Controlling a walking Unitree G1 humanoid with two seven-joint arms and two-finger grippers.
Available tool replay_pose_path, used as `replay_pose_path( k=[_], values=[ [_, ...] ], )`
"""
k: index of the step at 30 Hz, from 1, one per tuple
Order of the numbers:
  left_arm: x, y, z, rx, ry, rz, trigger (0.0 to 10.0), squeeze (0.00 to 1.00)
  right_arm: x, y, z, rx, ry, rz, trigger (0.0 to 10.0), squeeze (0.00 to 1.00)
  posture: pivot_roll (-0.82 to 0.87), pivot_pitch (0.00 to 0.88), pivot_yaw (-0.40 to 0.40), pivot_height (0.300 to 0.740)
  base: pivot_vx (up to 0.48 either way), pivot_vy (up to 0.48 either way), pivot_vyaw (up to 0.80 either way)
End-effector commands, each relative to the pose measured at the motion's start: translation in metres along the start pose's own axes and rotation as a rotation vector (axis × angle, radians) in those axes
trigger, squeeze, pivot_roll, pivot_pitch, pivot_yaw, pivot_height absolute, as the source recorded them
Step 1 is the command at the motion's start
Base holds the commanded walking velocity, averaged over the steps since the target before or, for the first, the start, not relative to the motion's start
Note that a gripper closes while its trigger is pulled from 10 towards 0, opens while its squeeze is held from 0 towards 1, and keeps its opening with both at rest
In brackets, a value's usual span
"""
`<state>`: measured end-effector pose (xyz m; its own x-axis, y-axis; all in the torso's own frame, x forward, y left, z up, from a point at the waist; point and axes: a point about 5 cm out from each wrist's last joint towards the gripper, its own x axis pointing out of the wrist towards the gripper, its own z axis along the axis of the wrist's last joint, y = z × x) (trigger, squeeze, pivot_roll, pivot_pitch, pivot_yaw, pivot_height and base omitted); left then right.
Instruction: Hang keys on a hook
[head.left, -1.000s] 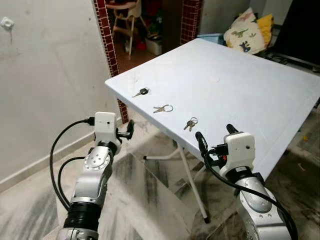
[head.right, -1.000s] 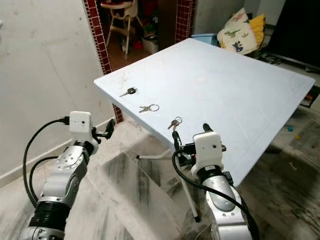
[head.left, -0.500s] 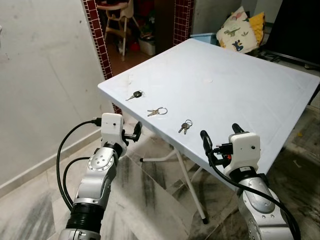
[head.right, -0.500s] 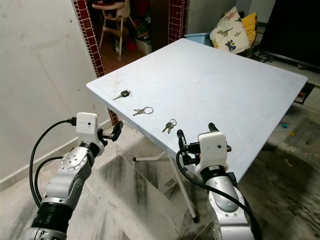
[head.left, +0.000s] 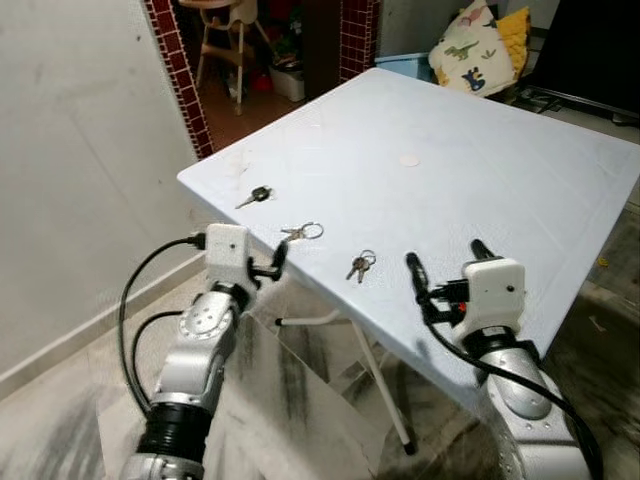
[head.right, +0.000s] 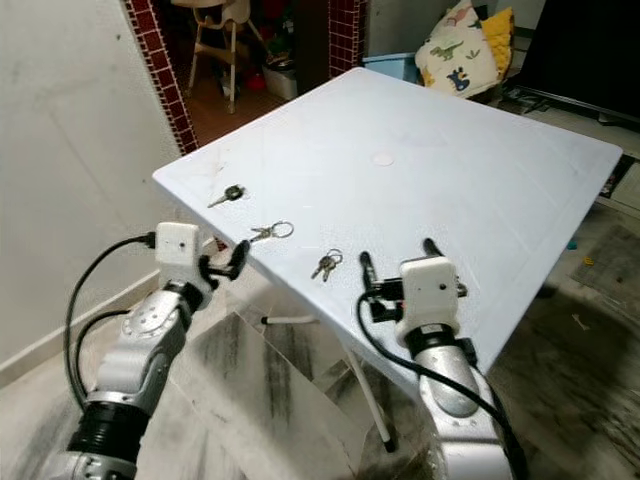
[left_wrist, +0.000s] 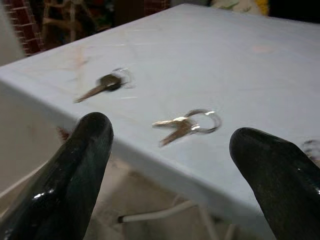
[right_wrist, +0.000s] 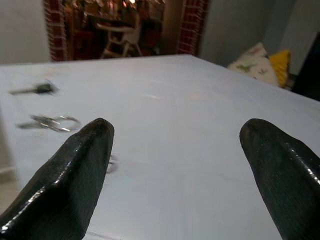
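Note:
Three sets of keys lie near the front-left edge of a pale blue folding table (head.left: 450, 160): a single black-headed key (head.left: 258, 195), two keys on a ring (head.left: 303, 232), and a small key pair (head.left: 360, 264). My left gripper (head.left: 272, 262) is open at the table's edge, just short of the ringed keys (left_wrist: 187, 123), and holds nothing. My right gripper (head.left: 447, 262) is open above the table's near edge, to the right of the key pair. In the right wrist view the ringed keys (right_wrist: 50, 121) lie off to one side of its fingers (right_wrist: 75, 170).
A plain wall (head.left: 70, 150) runs along the left. Behind the table are a brick-framed doorway (head.left: 175, 70) with a high chair (head.left: 222, 30), a blue bin (head.left: 405, 65) and cushions (head.left: 475, 50). White table legs (head.left: 375, 375) stand on the marble floor below.
The camera has moved closer to the table. Both grippers now reach the table's front edge, nearer the keys. Both stay open, and the keys have not moved.

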<state>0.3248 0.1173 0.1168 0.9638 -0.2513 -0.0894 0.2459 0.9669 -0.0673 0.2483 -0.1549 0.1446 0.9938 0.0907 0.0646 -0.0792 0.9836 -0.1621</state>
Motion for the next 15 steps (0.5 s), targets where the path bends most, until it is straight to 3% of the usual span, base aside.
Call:
replay_pose_path(
  k=[1, 13, 15],
  values=[
    [-0.0002, 0.0086, 0.0059, 0.022, -0.016, 0.019, 10.0, 0.00, 0.0023, 0.0053, 0.0045, 0.016, -0.022, 0.014, 10.0, 0.00, -0.01, 0.000, 0.038, 0.740, 0.307, 0.000, 0.00],
    [-0.0044, 0.0119, 0.0036, 0.019, -0.010, 0.030, 10.0, 0.00, 0.0029, 0.0112, 0.0004, 0.022, -0.008, 0.038, 10.0, 0.00, 0.00, 0.000, 0.035, 0.740, 0.292, 0.000, 0.00],
    [-0.0047, 0.0122, 0.0026, 0.009, -0.013, 0.046, 10.0, 0.00, 0.0030, 0.0113, -0.0001, 0.022, -0.004, 0.045, 10.0, 0.00, 0.00, 0.000, 0.029, 0.740, 0.000, 0.000, 0.00]
  ],
)
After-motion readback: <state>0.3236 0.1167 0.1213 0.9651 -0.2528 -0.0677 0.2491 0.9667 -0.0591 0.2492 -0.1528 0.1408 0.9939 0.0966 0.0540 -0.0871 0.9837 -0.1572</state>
